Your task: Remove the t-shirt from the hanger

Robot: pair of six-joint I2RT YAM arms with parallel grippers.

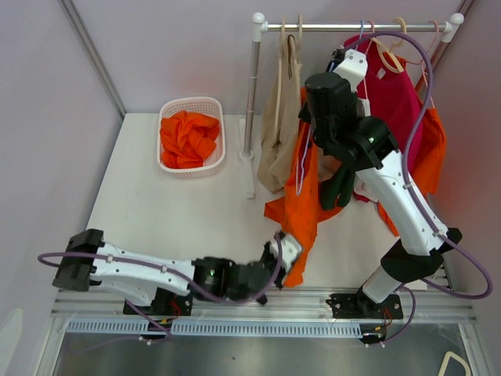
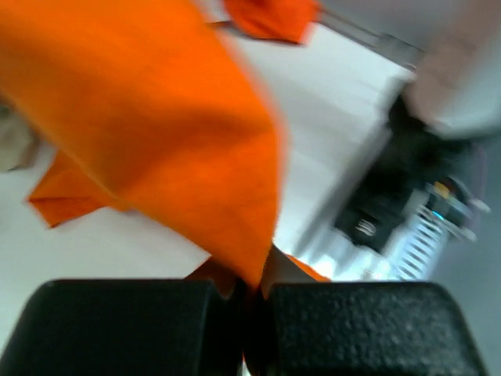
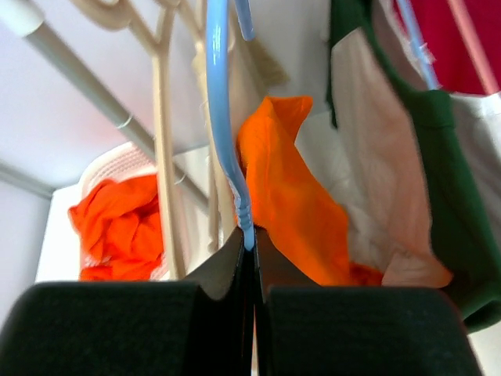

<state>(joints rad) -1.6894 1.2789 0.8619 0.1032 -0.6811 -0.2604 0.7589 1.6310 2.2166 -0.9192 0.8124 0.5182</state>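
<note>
Hanging below the white metal clothes rail (image 1: 352, 27), the orange fabric t-shirt (image 1: 301, 207) is trailing down toward the near edge of the white table (image 1: 172, 211). The left gripper (image 2: 252, 294) is pinching the shirt's lower hem, jaws clamped on the cloth. The right gripper (image 3: 252, 266) is squeezing the thin light-blue plastic hanger (image 3: 219, 117), jaws tight on its shaft. A white plastic mesh basket (image 1: 192, 103) is holding orange garments.

Your left end effector (image 2: 252, 296) pinches the orange t-shirt (image 2: 156, 117) by its edge, cloth stretched above the white tabletop (image 2: 337, 102)
</note>
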